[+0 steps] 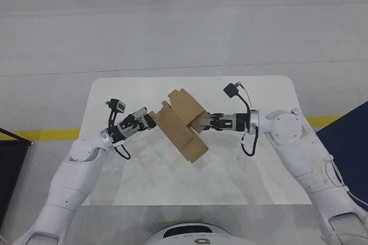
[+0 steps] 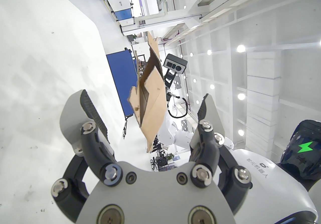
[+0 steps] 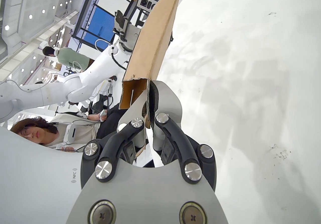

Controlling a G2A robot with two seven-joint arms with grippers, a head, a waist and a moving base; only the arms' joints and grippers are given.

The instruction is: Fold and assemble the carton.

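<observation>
Above the middle of the surface (image 1: 257, 177): one carton (image 1: 184, 125), brown corrugated board, part-opened into a skewed sleeve with its end flaps loose; it lies slantwise between my two arms and, going by the shadow beneath it, is held off the white top.

Item, my right tool (image 3: 150, 85): clenched on a wall edge at the end of the carton toward that arm, board pinched between both pads; I judge this anchors the piece so the other side can be worked.

Item, my left tool (image 1: 148, 117): released, fingers spread wide, just beside the flap at the opposite end; whether it touches the board I cannot tell; judged purpose, to be ready to take or press that flap.

Status: sleeve not yet squared, flaps unfolded, assembly at an early stage; caution, a single pinch on thin board may let the carton swing or crease.
</observation>
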